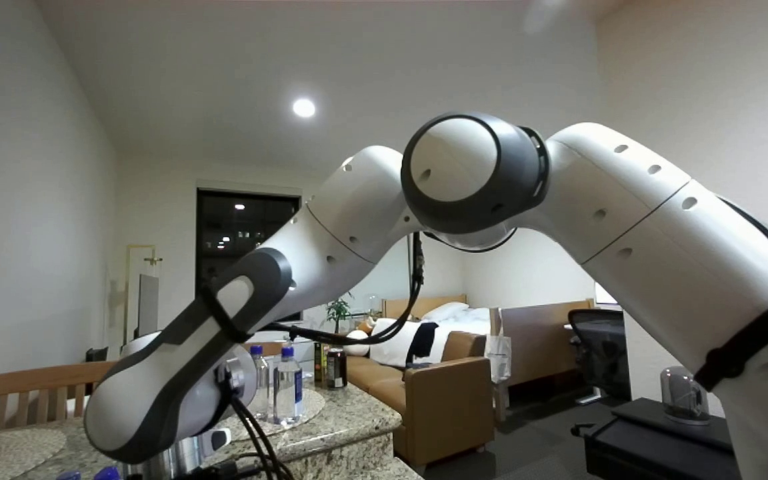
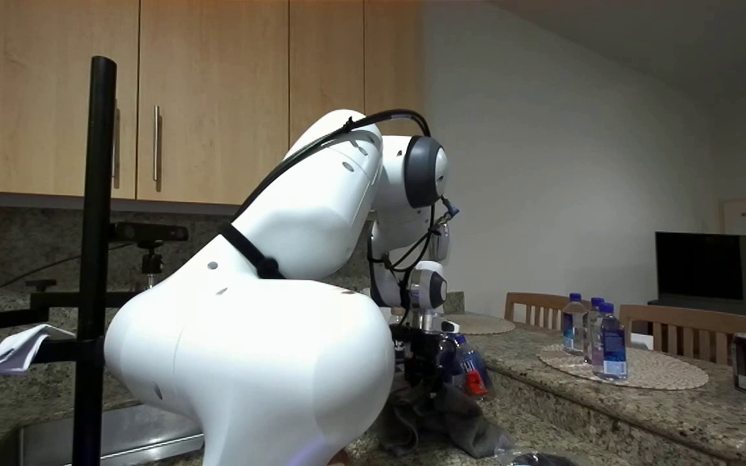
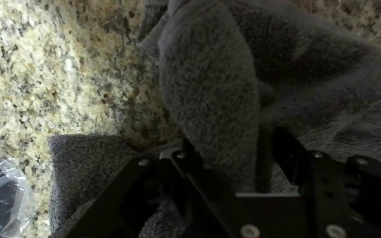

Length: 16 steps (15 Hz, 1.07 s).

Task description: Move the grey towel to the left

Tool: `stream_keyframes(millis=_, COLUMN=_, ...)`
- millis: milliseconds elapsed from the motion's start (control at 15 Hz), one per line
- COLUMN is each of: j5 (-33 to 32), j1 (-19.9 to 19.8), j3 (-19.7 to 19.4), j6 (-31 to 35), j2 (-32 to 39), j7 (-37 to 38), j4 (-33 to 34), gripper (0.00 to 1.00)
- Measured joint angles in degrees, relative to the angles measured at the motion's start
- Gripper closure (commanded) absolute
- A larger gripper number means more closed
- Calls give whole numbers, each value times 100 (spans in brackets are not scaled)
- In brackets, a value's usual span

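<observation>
The claw point(image 3: 232, 145) is pretty wide, a fold of the grey towel point(image 3: 210, 72) showing in the gap. Towel's bunched on the tabletop point(image 3: 84, 79), mostly center to right of the wrist view, some crinkly plastic point(image 3: 5, 195) at lower left.

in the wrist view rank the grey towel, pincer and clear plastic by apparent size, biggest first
1. Grey towel
2. Pincer, though nearness may enlarge it
3. Clear plastic, partly out of frame

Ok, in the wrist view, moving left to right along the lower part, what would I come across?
Clear plastic, strip of speckled counter, grey towel. The claw overlaps the towel, so it's left out.
</observation>
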Motion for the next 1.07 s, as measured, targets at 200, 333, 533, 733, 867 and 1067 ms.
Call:
stream_keyframes(millis=200, j5=127, j1=-1, j3=73, j6=-191, j2=-41, j7=-74, j4=167, gripper=0)
stream_keyframes(millis=333, j5=159, j1=-1, j3=122, j6=-276, j2=-117, j7=-76, j4=261, gripper=0)
stream_keyframes(millis=533, j5=177, j1=0, j3=161, j6=-401, j2=-329, j7=-76, j4=305, gripper=0)
stream_keyframes(millis=733, j5=179, j1=-4, j3=149, j6=-762, j2=-570, j7=-76, j4=307, gripper=0)
stream_keyframes(millis=867, j5=179, j1=-13, j3=118, j6=-1030, j2=-706, j7=-76, j4=307, gripper=0)
stream_keyframes(millis=1067, j5=178, j1=-47, j3=53, j6=-1295, j2=-874, j7=-76, j4=287, gripper=0)
